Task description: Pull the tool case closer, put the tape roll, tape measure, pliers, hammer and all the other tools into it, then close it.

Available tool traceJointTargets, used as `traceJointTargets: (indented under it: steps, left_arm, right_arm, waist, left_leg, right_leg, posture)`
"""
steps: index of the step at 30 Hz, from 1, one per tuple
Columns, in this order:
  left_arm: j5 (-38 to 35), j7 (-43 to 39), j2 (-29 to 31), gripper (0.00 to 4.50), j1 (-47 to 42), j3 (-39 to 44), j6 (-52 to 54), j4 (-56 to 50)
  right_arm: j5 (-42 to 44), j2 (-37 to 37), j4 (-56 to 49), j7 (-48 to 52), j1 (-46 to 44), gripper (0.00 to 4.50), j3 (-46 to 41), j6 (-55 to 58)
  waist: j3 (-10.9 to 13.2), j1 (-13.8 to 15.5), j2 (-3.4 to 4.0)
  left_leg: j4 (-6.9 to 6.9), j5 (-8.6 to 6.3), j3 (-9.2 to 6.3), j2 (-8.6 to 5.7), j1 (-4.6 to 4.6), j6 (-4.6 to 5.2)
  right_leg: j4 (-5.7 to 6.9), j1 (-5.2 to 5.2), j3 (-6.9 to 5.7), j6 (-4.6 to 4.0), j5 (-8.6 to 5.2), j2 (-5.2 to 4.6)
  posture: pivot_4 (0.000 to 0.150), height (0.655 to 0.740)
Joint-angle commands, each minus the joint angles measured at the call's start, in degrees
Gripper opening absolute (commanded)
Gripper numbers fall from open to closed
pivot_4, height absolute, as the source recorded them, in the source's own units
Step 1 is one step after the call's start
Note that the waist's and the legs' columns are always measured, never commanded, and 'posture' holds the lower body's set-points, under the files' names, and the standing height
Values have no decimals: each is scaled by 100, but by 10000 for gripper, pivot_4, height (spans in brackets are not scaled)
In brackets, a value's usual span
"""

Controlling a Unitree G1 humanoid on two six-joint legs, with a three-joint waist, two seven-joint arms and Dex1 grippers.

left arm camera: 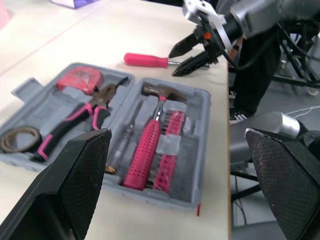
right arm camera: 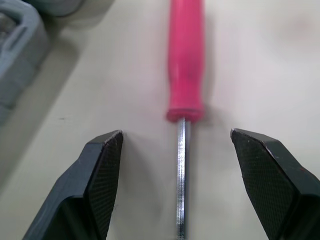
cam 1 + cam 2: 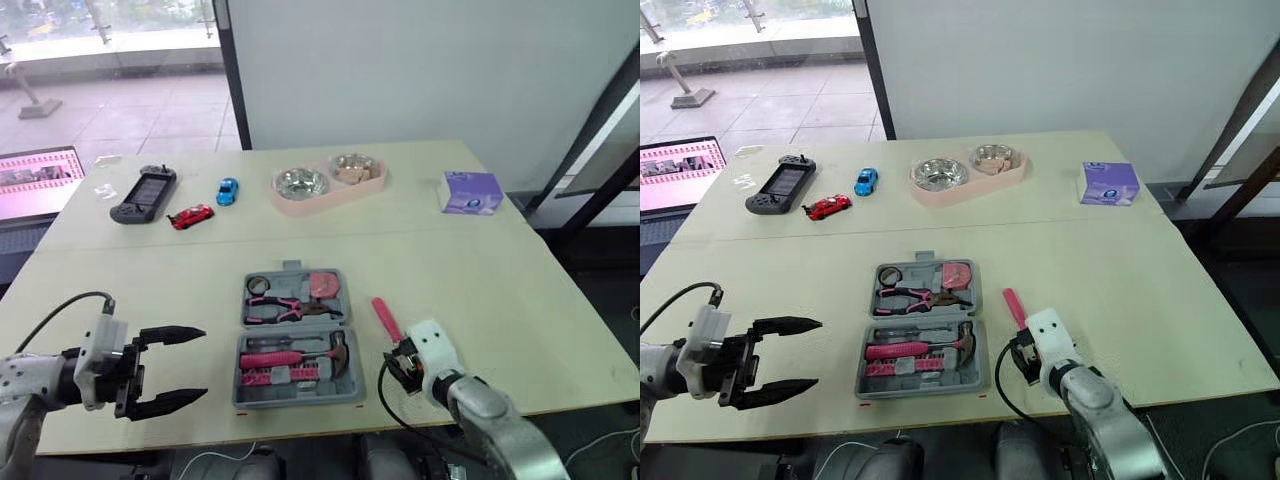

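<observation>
Two claws sit at the near edge of the surface (image 3: 480,290), both spread wide and holding nothing. The left claw (image 3: 200,362) hovers left of the case (image 3: 300,400), apart from it. The right claw (image 1: 176,63) is right of the case, its fingers (image 2: 102,175) either side of the screwdriver's (image 3: 385,318) metal shaft without touching it. The screwdriver lies on the surface just beside the case, with its pink handle pointing away from the robot. The grey case lies open and flat. Its near half holds the hammer (image 3: 300,357) and a row of pink bits (image 3: 280,377); its far half holds the tape roll (image 3: 257,284), pliers (image 3: 285,308) and tape measure (image 3: 322,285). Farther off, well apart from the case, are a console (image 3: 143,194), a red car (image 3: 191,216), a blue car (image 3: 228,190), a pink double bowl (image 3: 300,205) and a purple box (image 3: 470,192).
</observation>
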Motion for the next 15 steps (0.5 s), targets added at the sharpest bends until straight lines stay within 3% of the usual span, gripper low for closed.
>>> traceJointTargets:
  steps: [1,6,15]
  left_arm:
    - [-105,11,87,45000,-85,89,43,-97]
    - [-72,-34,78,45000,-224,14,63,-49]
    - [-38,-67,95,45000,-251,32,21,25]
  right_arm:
    - [71,258,305,-11,-4,36400,-243,-964]
    - [210,503,1034,161,-204,36400,-416,-1396]
    - [175,723,1382,245,-311,36400,-305,-1447]
  waist:
    - [0,-36,-1]
    - [1,-45,1]
    - [0,-51,-1]
  left_leg:
    - [-1,0,-1,0,2,0]
    - [-4,0,-2,0,6,0]
    - [-5,0,-3,1,11,0]
  right_leg:
    - [1,2,0,0,0,0]
    - [3,2,0,-1,0,2]
    - [4,4,1,-2,0,2]
  posture:
    - [1500,7360]
    - [1500,7360]
    - [1500,7360]
